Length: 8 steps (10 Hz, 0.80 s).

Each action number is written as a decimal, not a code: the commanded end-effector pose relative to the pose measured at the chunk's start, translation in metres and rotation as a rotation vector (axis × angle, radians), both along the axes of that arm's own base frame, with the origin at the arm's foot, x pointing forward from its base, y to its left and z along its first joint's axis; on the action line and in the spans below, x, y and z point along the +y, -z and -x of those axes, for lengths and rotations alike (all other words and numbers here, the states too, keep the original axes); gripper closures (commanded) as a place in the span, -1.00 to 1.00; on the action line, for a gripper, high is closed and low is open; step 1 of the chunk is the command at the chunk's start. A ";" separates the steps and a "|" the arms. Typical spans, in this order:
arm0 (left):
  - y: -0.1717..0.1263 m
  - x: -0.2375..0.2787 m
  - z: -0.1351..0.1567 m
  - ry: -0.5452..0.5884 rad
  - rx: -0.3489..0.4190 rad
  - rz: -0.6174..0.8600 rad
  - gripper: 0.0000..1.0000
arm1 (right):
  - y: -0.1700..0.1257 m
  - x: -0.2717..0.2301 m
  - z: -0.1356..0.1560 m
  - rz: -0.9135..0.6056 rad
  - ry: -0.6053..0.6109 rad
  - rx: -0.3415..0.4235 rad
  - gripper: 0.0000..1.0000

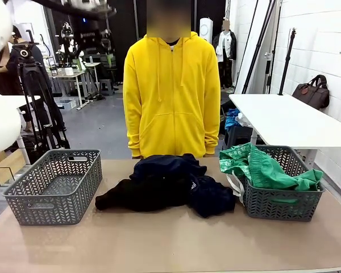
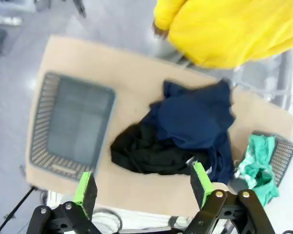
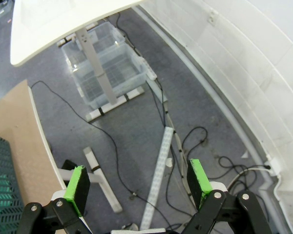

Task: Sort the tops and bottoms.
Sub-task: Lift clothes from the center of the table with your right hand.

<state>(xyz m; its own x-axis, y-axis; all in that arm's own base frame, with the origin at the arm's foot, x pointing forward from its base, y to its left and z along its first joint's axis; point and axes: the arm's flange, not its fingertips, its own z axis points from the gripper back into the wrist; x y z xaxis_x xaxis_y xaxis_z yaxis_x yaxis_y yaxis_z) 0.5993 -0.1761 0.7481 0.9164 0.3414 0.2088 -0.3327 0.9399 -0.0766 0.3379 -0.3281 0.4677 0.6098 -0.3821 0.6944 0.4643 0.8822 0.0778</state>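
In the front view you see the dark garments [image 1: 167, 185] heaped on the table [image 1: 159, 244] between the left basket [image 1: 54, 185] and the right basket [image 1: 281, 206], which holds the green garment [image 1: 267, 170]; a person [image 1: 171, 94] stands behind. In your left wrist view, the left gripper [image 2: 142, 186] hangs released, jaws wide, above the dark heap. In your right wrist view, the right gripper [image 3: 137, 184] is likewise released, over the floor [image 3: 136, 112] beside the table
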 end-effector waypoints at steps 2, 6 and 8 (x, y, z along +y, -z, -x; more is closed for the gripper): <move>0.342 0.079 0.251 0.093 0.322 -0.409 -1.00 | -0.001 0.001 0.001 0.007 -0.006 0.009 -1.00; 0.027 -0.001 0.002 0.033 0.127 -0.072 -1.00 | -0.001 0.001 0.001 0.007 -0.006 0.009 -1.00; 0.073 0.027 0.000 0.039 0.236 -0.111 -1.00 | -0.001 0.001 0.001 0.007 -0.006 0.009 -1.00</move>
